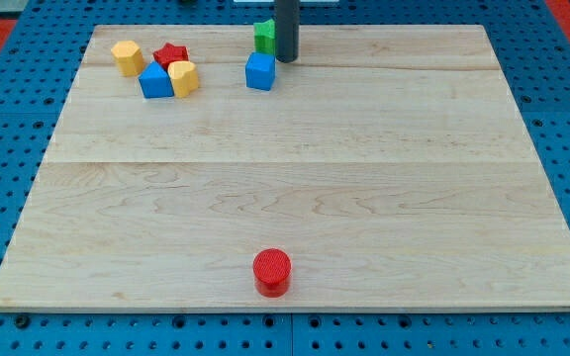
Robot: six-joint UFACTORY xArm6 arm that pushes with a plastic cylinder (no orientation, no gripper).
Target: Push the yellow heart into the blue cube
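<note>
The yellow heart (183, 77) lies near the view's top left, touching a blue block (155, 81) on its left. The blue cube (260, 71) stands apart, to the heart's right at the top centre. My tip (286, 60) rests on the board just right of and slightly above the blue cube, close to it. The rod partly hides a green block (263, 36) behind it.
A red star (171, 53) sits just above the heart and the blue block. A second yellow block (127, 56) lies at the far top left. A red cylinder (272, 271) stands near the bottom edge of the wooden board (285, 198).
</note>
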